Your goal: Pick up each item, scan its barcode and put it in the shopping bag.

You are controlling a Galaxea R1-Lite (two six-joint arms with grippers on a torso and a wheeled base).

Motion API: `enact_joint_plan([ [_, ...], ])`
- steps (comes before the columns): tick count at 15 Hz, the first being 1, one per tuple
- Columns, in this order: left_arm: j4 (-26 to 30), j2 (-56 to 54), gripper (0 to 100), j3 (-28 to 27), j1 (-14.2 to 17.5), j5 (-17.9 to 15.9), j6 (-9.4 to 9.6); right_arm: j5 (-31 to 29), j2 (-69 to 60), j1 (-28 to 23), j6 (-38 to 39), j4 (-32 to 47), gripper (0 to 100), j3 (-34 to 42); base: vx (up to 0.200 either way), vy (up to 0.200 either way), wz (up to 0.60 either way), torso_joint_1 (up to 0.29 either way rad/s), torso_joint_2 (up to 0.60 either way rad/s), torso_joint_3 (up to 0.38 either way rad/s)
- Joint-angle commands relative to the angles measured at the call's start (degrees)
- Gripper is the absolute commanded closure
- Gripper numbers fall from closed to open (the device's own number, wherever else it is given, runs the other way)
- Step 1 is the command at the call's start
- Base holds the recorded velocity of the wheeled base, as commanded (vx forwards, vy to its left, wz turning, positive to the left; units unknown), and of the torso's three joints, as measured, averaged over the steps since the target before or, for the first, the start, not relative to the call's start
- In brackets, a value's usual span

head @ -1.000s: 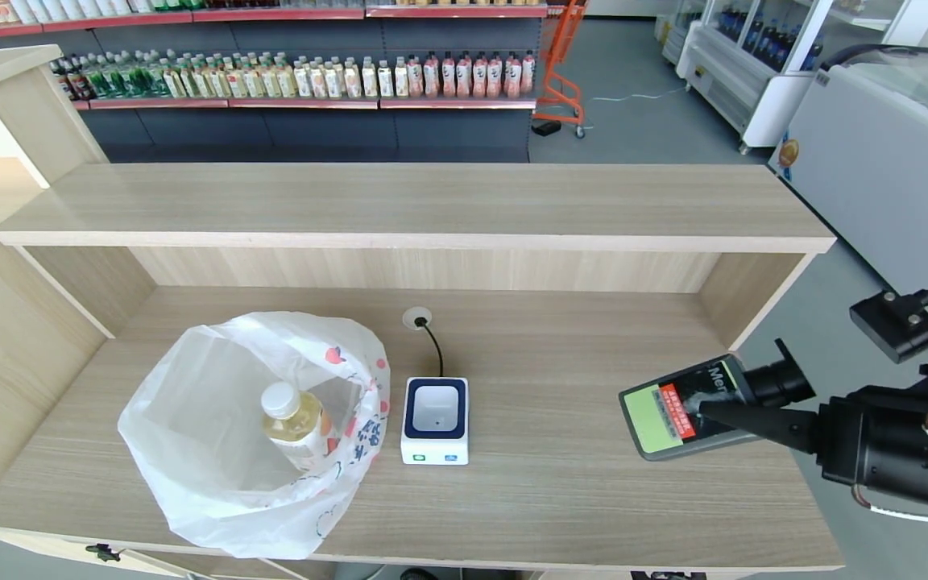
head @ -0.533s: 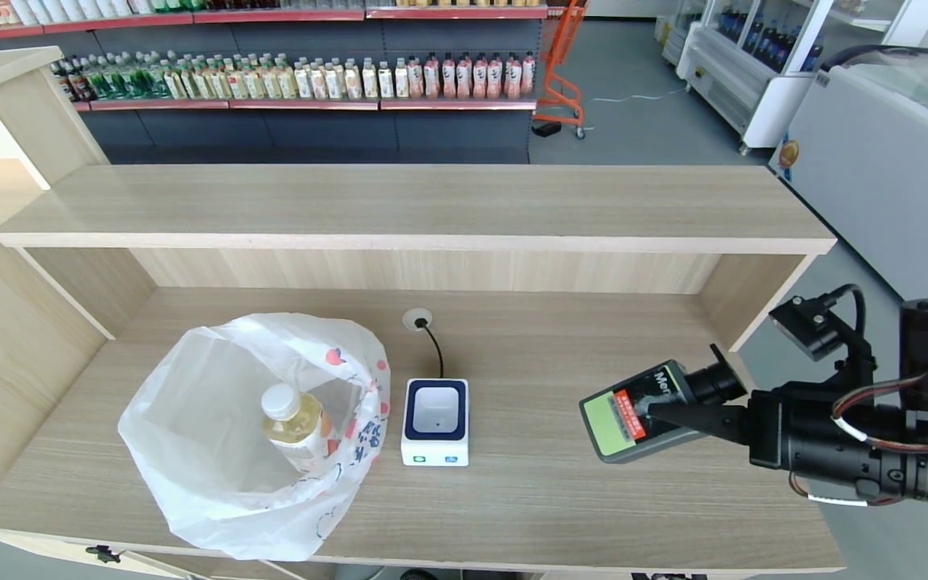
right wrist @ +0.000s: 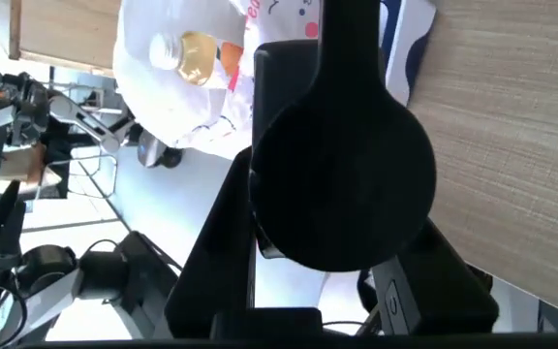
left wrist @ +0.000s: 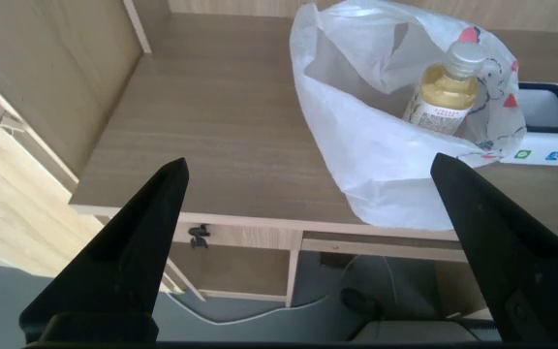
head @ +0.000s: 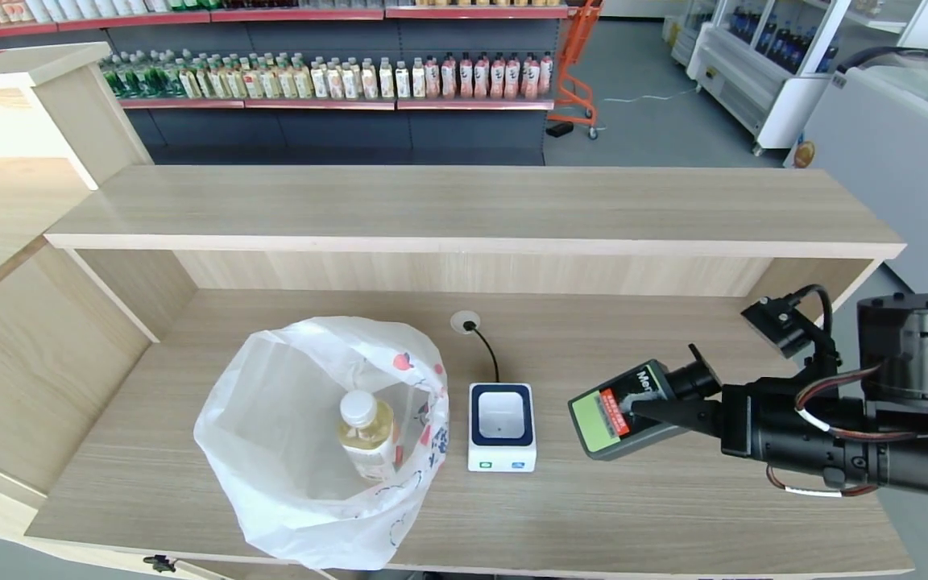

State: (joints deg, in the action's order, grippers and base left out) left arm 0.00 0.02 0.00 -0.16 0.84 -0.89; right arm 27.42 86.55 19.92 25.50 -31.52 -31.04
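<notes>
The right gripper (head: 633, 407) squeezes a dark pump bottle just right of the scanner (head: 501, 424) near the middle of the frame, so it looks like scanning time, and next the bottle must go over the scanner's window, while the left gripper (left wrist: 310, 163) is spread wide and empty.

Light was bright and even from overhead, shadows under shopping bag (head: 287, 451) and scanner (head: 501, 439) were soft, bag plastic showed sheen, counter (head: 673, 507) edges bowed in head view, right gripper (head: 635, 405) and its item (head: 602, 417) read near-black in right wrist view
</notes>
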Motion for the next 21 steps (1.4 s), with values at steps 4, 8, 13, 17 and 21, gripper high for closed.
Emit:
enact_joint_plan([
  [4, 0.00, -0.02, 0, 0.00, -0.02, -0.05, 0.10, -5.62, 7.75, -0.14, -7.57, -2.40, 100, -0.16, 0.000, 0.100, 0.00, 0.001, 0.00, 0.001],
  [8, 0.00, -0.02, 0, 0.00, -0.02, 0.04, 0.19, -5.80, 13.29, -0.14, -7.66, -6.71, 100, -0.52, 0.000, 0.000, 0.00, 0.000, 0.00, 0.000],
  [13, 0.00, -0.02, 0, 0.00, -0.02, -0.05, 0.19, -5.97, 20.85, -0.67, -7.66, -13.30, 100, -3.15, 0.000, 0.000, 0.00, 0.000, 0.00, 0.000],
  [17, 0.00, -0.02, 0, 0.00, -0.02, 0.04, 0.19, -5.71, 24.45, -0.23, -7.49, -13.39, 100, -6.76, 0.000, 0.000, 0.00, 0.000, 0.00, 0.000],
  [21, 0.00, -0.02, 0, 0.00, -0.02, 0.04, 0.19, -5.62, 27.27, 0.91, -7.31, -13.39, 100, -9.74, 0.000, 0.000, 0.00, 0.000, 0.00, 0.000],
])
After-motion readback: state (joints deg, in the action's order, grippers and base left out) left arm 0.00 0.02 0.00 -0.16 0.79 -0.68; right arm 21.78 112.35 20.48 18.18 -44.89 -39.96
